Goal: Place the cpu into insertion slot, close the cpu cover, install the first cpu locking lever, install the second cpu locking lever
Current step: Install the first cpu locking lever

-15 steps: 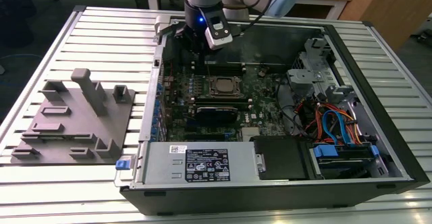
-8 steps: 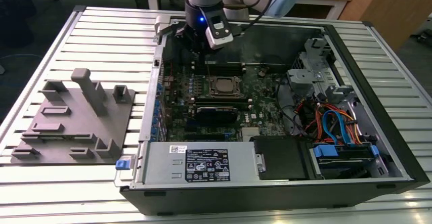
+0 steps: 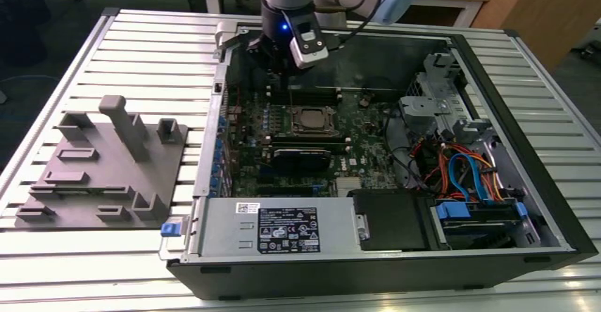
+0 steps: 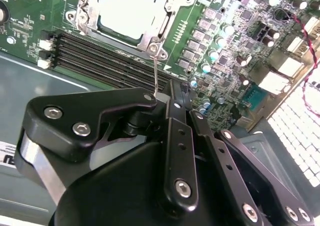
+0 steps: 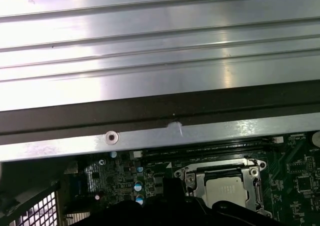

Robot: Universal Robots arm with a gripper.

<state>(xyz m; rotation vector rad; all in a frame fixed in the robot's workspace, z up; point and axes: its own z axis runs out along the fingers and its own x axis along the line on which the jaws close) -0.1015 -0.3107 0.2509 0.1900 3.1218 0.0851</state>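
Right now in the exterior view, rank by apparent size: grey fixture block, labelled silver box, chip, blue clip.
1. grey fixture block
2. labelled silver box
3. chip
4. blue clip
The last two look close, and the chip sits farther back.

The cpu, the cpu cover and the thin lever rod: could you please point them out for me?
cpu (image 4: 131,10): second wrist view, middle of its silvery top.
cpu cover (image 4: 166,30): second wrist view, frame bar beside the chip.
lever rod (image 4: 156,73): second wrist view, midway along the wire.

I saw open room above the insertion slot (image 3: 310,120); the case wall (image 5: 150,137) hemmed one side, and a raised locking lever (image 4: 156,72) stood at its corner.
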